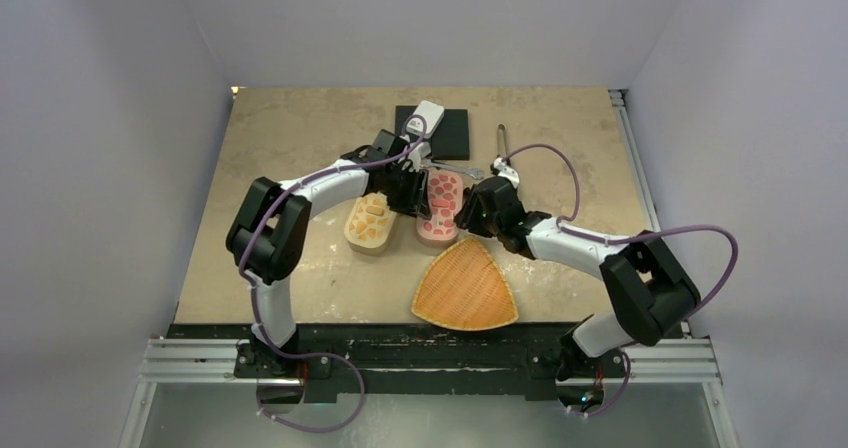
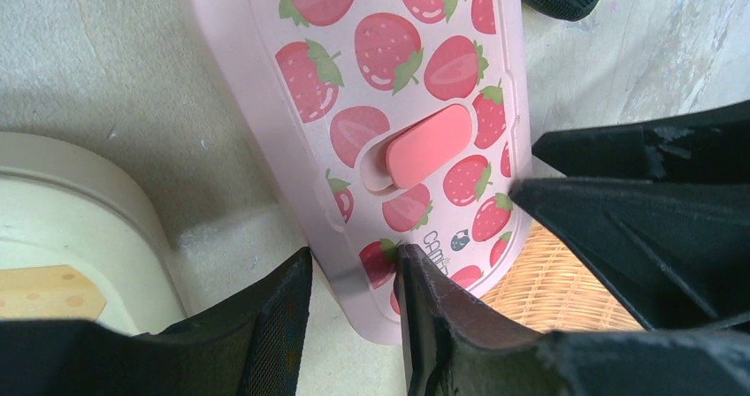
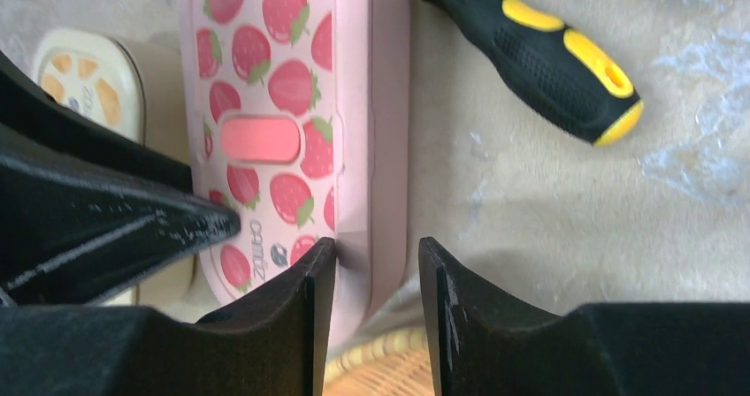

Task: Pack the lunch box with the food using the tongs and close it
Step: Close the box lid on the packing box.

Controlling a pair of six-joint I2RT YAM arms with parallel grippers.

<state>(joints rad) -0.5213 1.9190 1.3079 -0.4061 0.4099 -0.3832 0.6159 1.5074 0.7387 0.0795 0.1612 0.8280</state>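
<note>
The pink strawberry-printed lunch box (image 1: 440,205) lies mid-table with its lid on. My left gripper (image 2: 355,263) straddles its left near edge, one finger (image 2: 274,316) against the side wall and the other (image 2: 433,316) on the lid (image 2: 398,69), shut on it. My right gripper (image 3: 376,246) straddles the right near edge (image 3: 389,104); one finger (image 3: 292,316) rests on the lid, the other (image 3: 460,316) stands clear of the wall, open. Orange shapes are printed on the lid of a cream container (image 1: 368,223) to the left. The tongs are out of view.
A woven triangular basket (image 1: 465,288) sits just in front of the box. A yellow-and-black screwdriver (image 3: 539,56) lies to the right behind it, a silver wrench (image 1: 455,171) behind. A black pad (image 1: 445,133) with a white object on it is at the back.
</note>
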